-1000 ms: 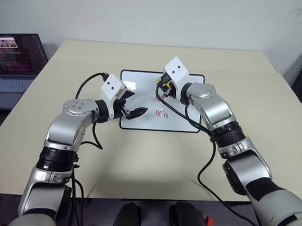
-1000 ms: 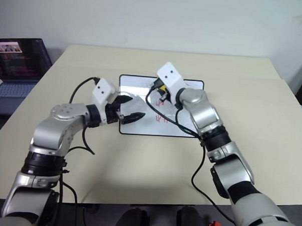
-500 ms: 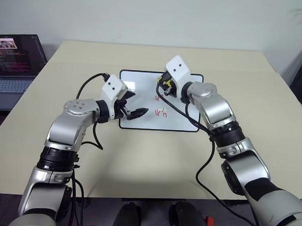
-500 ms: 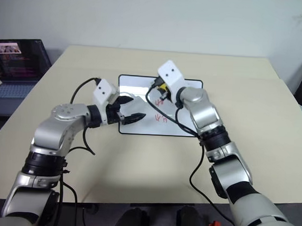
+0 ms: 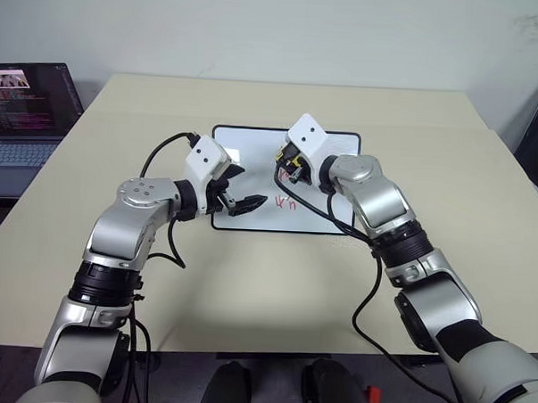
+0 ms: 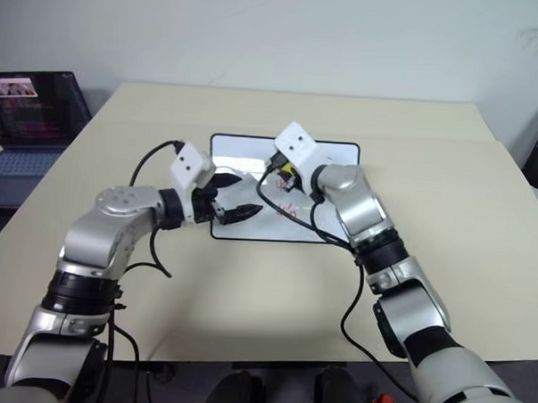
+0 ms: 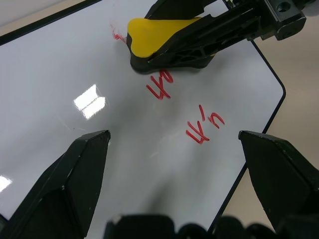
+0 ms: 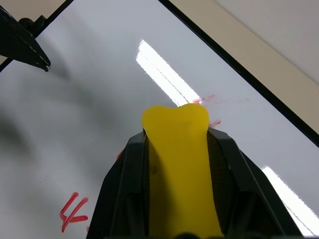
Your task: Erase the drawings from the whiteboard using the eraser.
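Note:
The whiteboard [image 5: 253, 147] lies flat on the table, with red drawings [image 7: 159, 84] in short rows near its middle. A second row [image 7: 204, 124] sits closer to the board's near edge, and a faint red smear [image 7: 117, 35] lies by the eraser's tip. My right gripper [image 8: 177, 139] is shut on the yellow eraser [image 7: 159, 32], whose dark underside rests on the board just beside the farther row. My left gripper [image 7: 172, 142] hovers open over the board's left part, holding nothing.
An open laptop [image 5: 27, 111] stands at the far left, off the table's edge. The beige table [image 5: 449, 174] has free room right of and behind the board. A black cable [image 5: 339, 224] from my right arm hangs over the board's near right corner.
My right gripper has slid the eraser a little to the left and toward me across the board, close to the upper red mark. The left arm has not moved.

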### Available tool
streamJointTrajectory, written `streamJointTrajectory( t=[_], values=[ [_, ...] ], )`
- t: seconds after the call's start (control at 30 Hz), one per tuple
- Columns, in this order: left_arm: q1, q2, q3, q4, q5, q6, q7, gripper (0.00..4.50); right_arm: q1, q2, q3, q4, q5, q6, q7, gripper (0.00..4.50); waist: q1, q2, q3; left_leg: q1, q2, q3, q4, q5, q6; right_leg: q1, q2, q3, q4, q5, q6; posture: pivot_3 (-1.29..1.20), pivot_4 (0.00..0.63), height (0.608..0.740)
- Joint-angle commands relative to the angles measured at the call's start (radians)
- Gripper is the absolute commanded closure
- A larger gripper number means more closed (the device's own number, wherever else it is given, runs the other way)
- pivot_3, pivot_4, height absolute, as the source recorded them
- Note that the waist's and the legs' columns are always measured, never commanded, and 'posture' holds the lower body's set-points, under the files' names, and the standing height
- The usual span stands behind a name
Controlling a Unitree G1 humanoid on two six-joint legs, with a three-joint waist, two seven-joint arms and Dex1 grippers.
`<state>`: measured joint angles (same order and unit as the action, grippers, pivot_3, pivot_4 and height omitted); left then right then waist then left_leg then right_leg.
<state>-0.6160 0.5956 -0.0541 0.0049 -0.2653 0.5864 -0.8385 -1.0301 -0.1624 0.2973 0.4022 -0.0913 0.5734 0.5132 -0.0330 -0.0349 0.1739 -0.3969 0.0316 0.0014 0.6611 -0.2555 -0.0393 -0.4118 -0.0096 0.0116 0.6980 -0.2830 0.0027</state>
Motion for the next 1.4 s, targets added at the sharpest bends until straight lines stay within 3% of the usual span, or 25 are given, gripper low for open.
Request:
streamJointTrajectory(
  t=[0.03, 0.23, 0.6, 0.93, 1.4],
  values=[
    [-0.026, 0.004, 0.008, -0.023, 0.001, -0.02, -0.001, 0.0, -0.037, 0.012, -0.037, -0.006, -0.007, -0.023, -0.046, 3.27, 0.0, 0.0, 0.0, 0.0, 0.0, 0.0, 0.0, 0.0, 0.0, 0.0, 0.0, 0.0, 0.0, 0.0, 0.0, 0.0, 0.15, 0.74],
    [-0.027, 0.003, 0.005, -0.025, 0.0, -0.021, -0.004, 0.0, -0.076, 0.038, -0.068, 0.034, -0.009, -0.066, -0.103, 3.27, 0.0, 0.0, 0.0, -0.002, 0.0, 0.0, 0.0, 0.0, 0.0, -0.001, 0.0, 0.0, -0.002, 0.0, 0.0, 0.0, 0.15, 0.74],
    [-0.026, 0.001, 0.004, -0.028, -0.001, -0.019, -0.002, 0.0, -0.007, 0.007, 0.002, 0.056, -0.025, -0.015, -0.003, 3.27, 0.0, 0.0, 0.0, -0.001, 0.0, 0.0, -0.001, 0.0, 0.0, -0.001, 0.0, 0.0, -0.001, 0.0, 0.0, 0.0, 0.15, 0.74],
    [-0.025, -0.007, -0.001, -0.033, -0.003, -0.015, -0.004, 0.0, -0.063, -0.007, -0.097, 0.063, -0.003, -0.028, -0.063, 3.27, 0.001, 0.0, 0.0, -0.001, 0.0, 0.0, 0.0, 0.0, 0.0, 0.0, 0.0, 0.0, -0.001, 0.0, 0.0, 0.0, 0.15, 0.74],
    [-0.022, -0.01, -0.005, -0.04, -0.008, -0.008, -0.005, 0.0, 0.027, -0.04, 0.01, 0.021, -0.052, 0.006, 0.009, 3.27, 0.0, 0.0, 0.0, 0.002, 0.0, 0.0, 0.0, 0.0, 0.0, 0.002, 0.0, 0.0, -0.001, 0.0, 0.0, 0.0, 0.15, 0.74]
  ],
)
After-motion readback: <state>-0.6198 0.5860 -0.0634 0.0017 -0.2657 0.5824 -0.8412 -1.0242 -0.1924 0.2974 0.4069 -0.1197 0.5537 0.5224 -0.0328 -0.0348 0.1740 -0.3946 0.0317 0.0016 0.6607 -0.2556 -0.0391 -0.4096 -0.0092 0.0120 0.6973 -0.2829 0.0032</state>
